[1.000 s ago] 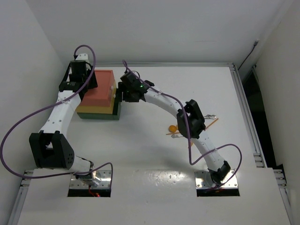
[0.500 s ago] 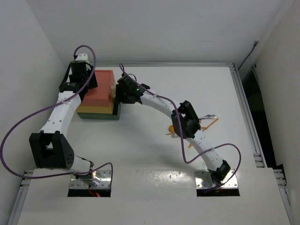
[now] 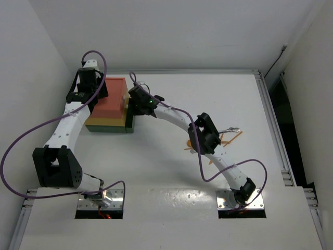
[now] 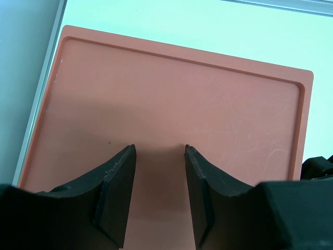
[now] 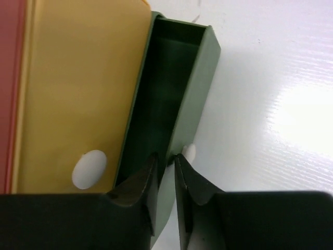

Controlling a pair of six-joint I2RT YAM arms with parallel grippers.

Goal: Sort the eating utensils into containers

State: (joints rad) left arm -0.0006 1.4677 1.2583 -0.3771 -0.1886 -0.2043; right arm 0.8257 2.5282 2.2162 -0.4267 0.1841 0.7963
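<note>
Green drawer pinched by outstretched right gripper.

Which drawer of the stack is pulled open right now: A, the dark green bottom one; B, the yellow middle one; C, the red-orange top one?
A: the right wrist view shows the dark green drawer slid out past the yellow drawer, its inside exposed, with the right fingers closed on its front wall.
</note>
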